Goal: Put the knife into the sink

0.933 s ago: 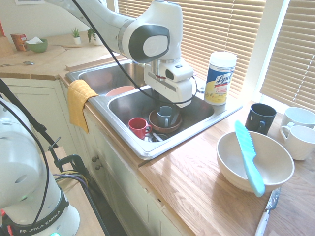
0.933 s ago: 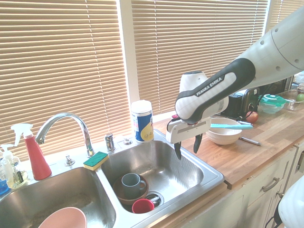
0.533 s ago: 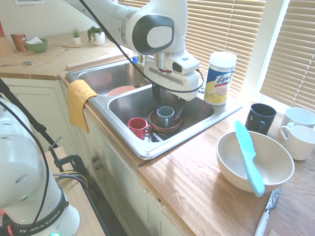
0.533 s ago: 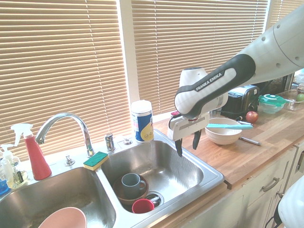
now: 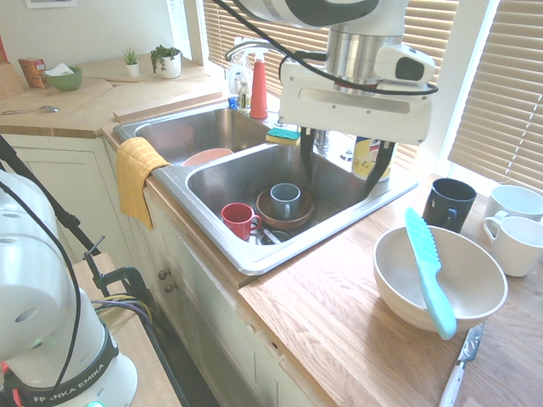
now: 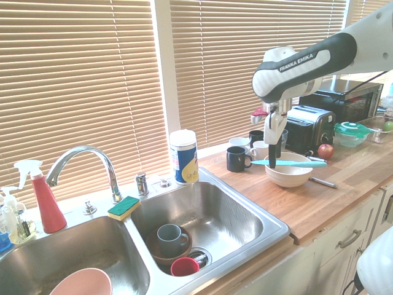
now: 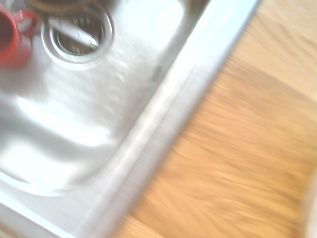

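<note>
First exterior: gripper jaws spread, empty, above the sink rim. Knife lies across the bowl, at your 4 o'clock from the gripper. Likely light, stiff, slick plastic, so grab it mid-length.
Second exterior: knife bridges the rim, gripper well above and to the side of it.
Wrist: blurred sink edge, counter.

You have the knife lying across the rim of the bowl on the surface, right of the sink; in the sink a mug sits in a dish
</note>
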You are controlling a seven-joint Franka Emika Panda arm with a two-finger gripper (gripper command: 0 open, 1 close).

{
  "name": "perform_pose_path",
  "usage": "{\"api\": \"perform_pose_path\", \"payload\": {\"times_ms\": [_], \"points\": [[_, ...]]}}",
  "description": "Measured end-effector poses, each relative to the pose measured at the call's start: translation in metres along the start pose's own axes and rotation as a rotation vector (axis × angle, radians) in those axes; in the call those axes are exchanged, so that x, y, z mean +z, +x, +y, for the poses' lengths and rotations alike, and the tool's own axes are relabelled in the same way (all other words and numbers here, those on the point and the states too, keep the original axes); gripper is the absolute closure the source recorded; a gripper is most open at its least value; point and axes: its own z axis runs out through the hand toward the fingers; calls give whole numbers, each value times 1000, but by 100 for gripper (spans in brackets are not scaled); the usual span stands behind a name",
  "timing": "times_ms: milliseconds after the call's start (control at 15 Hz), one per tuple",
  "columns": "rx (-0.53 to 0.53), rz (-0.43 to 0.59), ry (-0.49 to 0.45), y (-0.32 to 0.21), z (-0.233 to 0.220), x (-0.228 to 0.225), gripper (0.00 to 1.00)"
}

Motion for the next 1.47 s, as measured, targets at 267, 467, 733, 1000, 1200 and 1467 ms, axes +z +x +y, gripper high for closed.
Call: {"api": "perform_pose_path", "payload": {"times_ms": [267,467,733,1000,1200,1467], "points": [[26,-6,-34,10,67,22,0],[59,-19,-36,22,94,47,0],[89,-32,-26,48,103,71,0],[107,-39,-17,57,108,80,100],[111,-41,-11,59,107,83,100],[116,-44,-8,59,107,85,100]]}}
